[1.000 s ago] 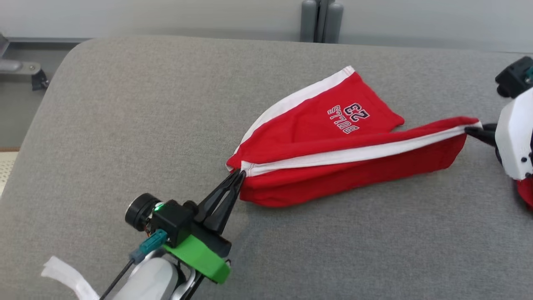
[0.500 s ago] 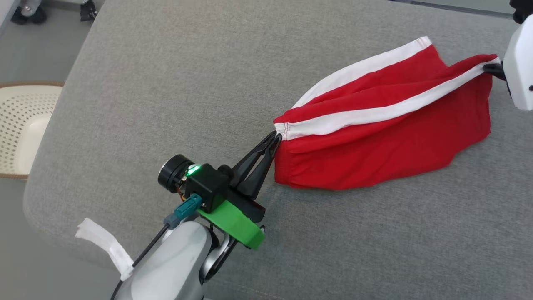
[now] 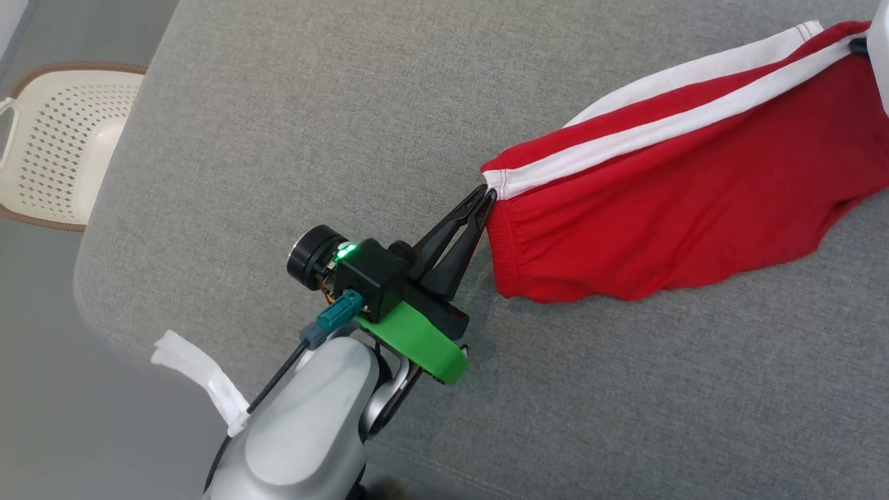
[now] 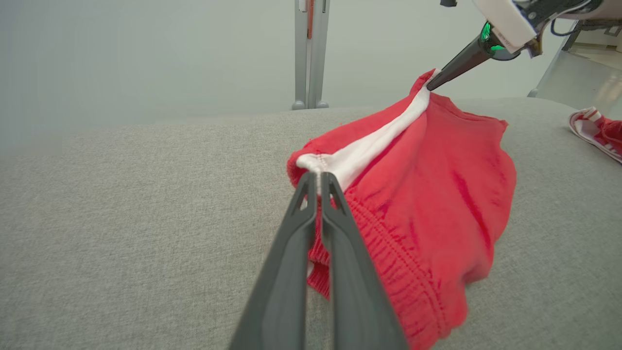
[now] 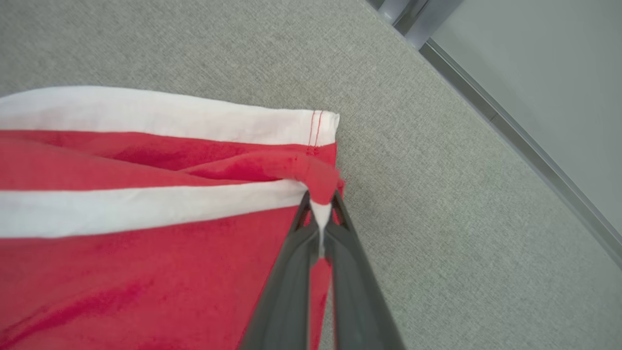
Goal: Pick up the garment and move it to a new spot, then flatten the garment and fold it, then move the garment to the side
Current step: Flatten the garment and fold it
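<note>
The garment (image 3: 667,222) is a pair of red shorts with white side stripes, stretched between both grippers over the grey cushioned surface (image 3: 347,104). My left gripper (image 3: 488,194) is shut on the waistband corner (image 4: 318,167) at the stripe's end. At the other end of the stripe my right gripper (image 5: 320,206) is shut on the hem corner; in the left wrist view that right gripper (image 4: 432,83) holds the corner raised. The lower part of the garment (image 5: 146,282) sags onto the surface.
A white perforated basket (image 3: 62,146) stands on the floor beyond the surface's left edge. Another red and white cloth (image 4: 597,131) lies at the far right in the left wrist view. A grey post (image 4: 310,53) rises behind the surface.
The head camera has swung, shifting the whole picture up and right and bringing the basket into view. Both grippers keep their hold, and the printed side of the garment has passed out of sight.
</note>
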